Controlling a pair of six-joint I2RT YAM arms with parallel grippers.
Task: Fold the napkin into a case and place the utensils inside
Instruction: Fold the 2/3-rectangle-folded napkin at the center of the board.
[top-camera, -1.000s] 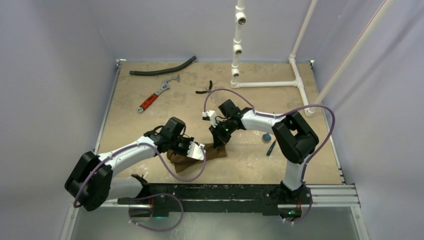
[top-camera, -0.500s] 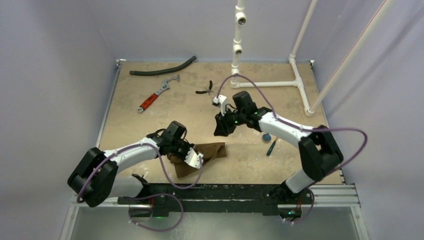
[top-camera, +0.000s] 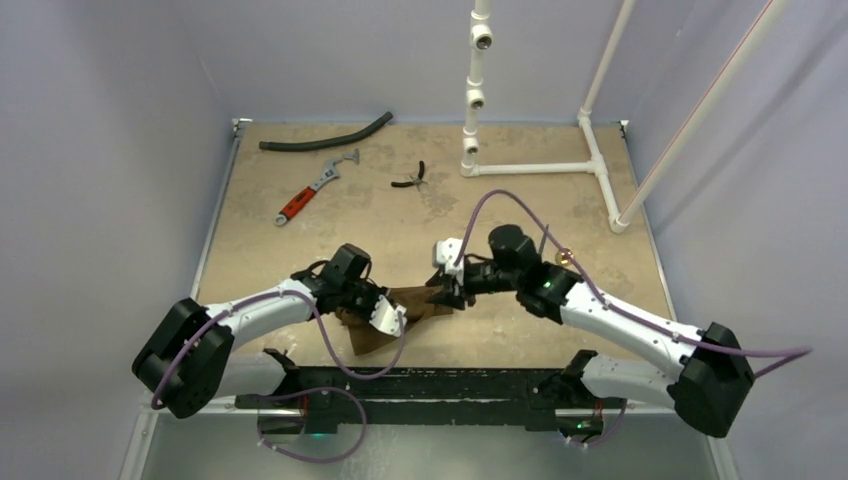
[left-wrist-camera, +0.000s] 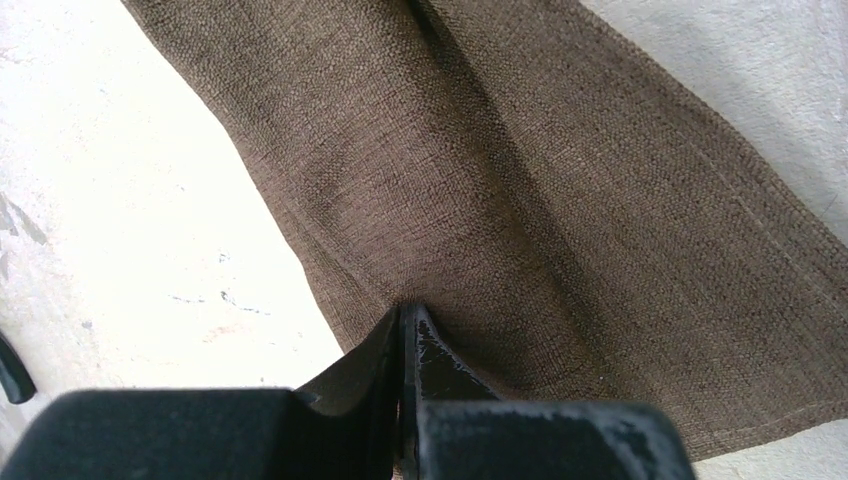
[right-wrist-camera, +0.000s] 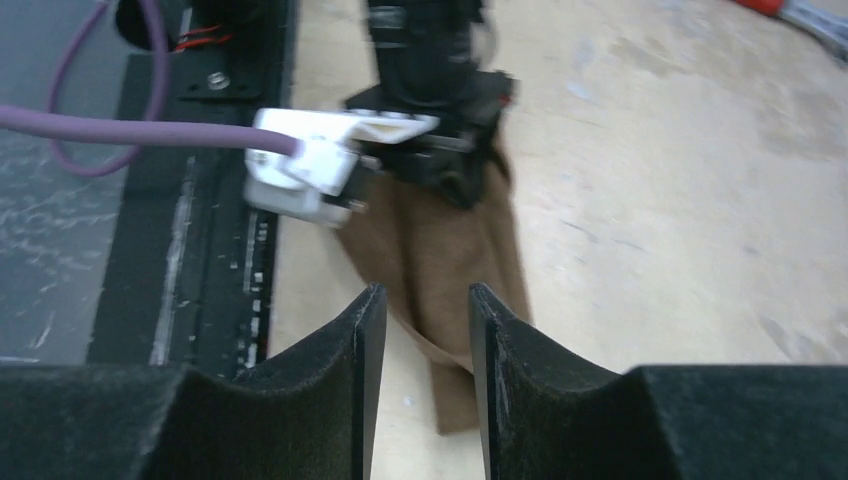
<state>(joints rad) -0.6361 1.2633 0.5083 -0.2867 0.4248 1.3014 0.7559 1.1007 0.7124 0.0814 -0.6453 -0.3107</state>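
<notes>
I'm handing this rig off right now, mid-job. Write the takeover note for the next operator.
Left claw: shut on an edge of the napkin.
Right claw: open, empty, at the napkin's other end.
Napkin: a rumpled strip on the table, near its front edge.
Utensils: not visible.
Done: no case yet.
Left: fold the case, load the utensils.

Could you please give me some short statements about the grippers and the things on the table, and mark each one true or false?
1. The left gripper is shut on the napkin. True.
2. The right gripper is shut. False: its fingers stand apart, pointing at the napkin's end.
3. The red-handled wrench lies on the napkin. False: it lies apart from it, farther back on the table.
4. The black hose lies near the table's far edge. True.
</notes>
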